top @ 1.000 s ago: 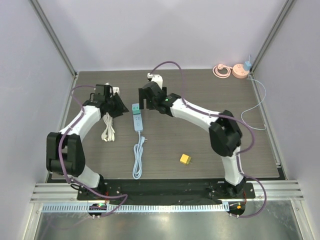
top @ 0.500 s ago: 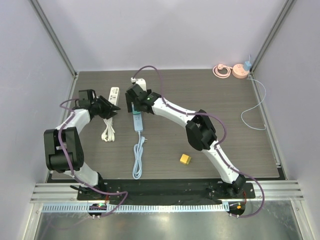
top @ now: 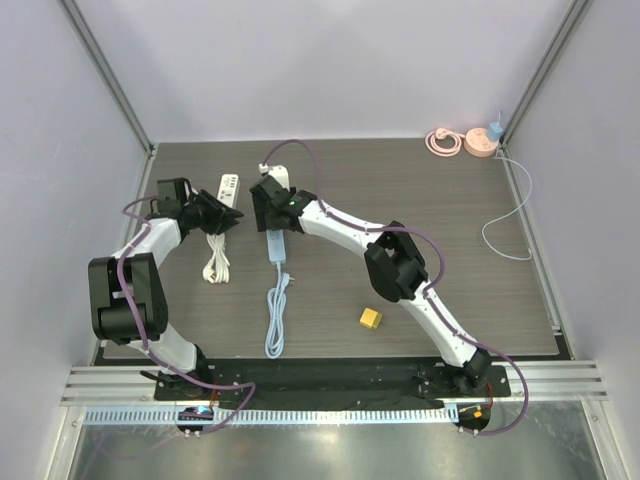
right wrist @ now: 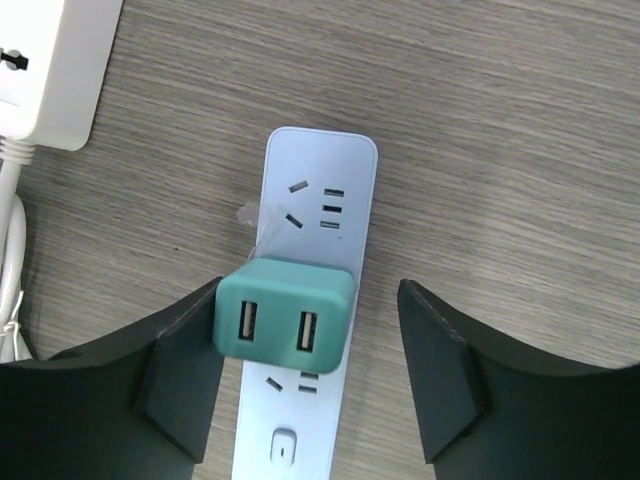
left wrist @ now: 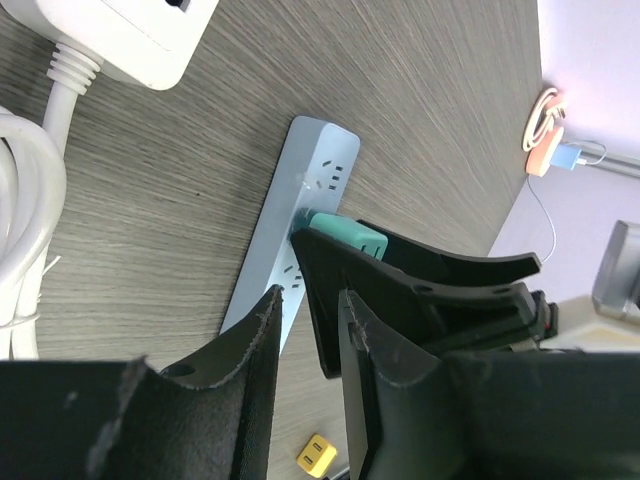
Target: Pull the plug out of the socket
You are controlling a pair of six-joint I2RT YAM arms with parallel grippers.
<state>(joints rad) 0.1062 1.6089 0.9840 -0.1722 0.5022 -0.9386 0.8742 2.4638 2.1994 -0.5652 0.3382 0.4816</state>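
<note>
— Where is the plug?

— The plug (right wrist: 285, 320) sits seated in the strip (right wrist: 320, 180), directly between the fingers of my right gripper (right wrist: 310, 295). Those jaws are spread wide around it. One finger (right wrist: 180, 370) is just beside the plug's side and the other stands apart from it.

— And your left gripper?

— My left gripper (left wrist: 312, 295) is all but closed, with only a thin slit and nothing in it. It hangs to the left of the plug's strip, tips pointing toward my right gripper. A white strip (left wrist: 120, 30) lies ahead of it, to its left.
</note>
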